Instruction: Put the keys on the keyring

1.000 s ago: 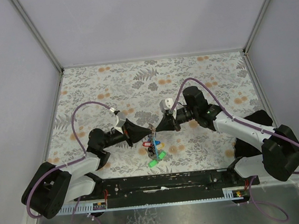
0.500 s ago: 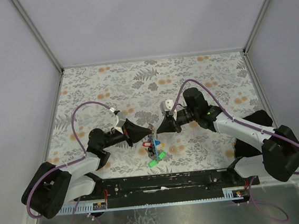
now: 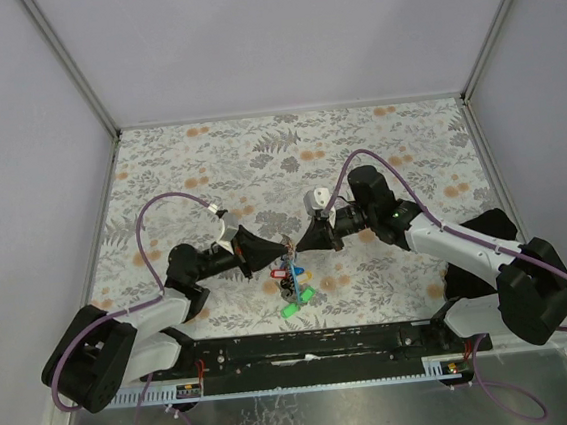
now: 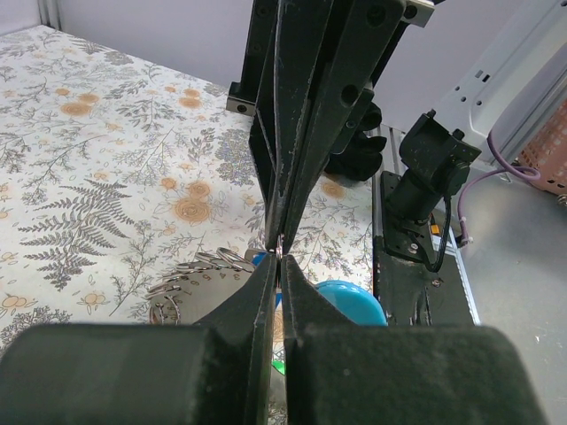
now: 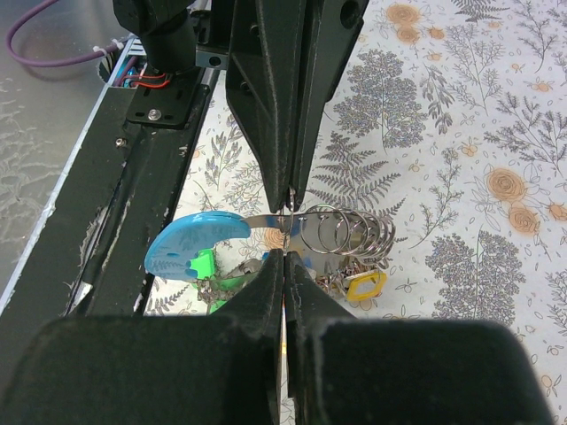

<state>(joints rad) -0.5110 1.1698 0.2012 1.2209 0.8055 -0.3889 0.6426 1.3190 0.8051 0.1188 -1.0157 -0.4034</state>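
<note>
My left gripper (image 3: pixel 281 246) and right gripper (image 3: pixel 298 243) meet tip to tip above the table's near middle. Both are shut on one thin silvery loop (image 5: pixel 289 223) of the keyring, which is pinched between them. The keyring's light-blue curved strap (image 5: pixel 190 247) and a coil of silvery rings (image 5: pixel 342 232) hang just beyond my right gripper (image 5: pixel 283 253). Keys with a yellow cap (image 5: pixel 364 285) and a green cap (image 5: pixel 203 265) dangle below it. Past the left gripper (image 4: pixel 278 258), the left wrist view shows the blue strap (image 4: pixel 356 301) and the rings (image 4: pixel 200 265). From above, the bunch of keys (image 3: pixel 291 280) hangs under the tips.
The floral tablecloth (image 3: pixel 258 155) covers the table, with grey walls on three sides. A black rail (image 3: pixel 306 346) runs along the near edge between the arm bases. Purple cables (image 3: pixel 150 230) loop off both arms.
The right wrist has not moved. Both grippers stay shut, tip to tip, and the bunch still hangs in the same place.
</note>
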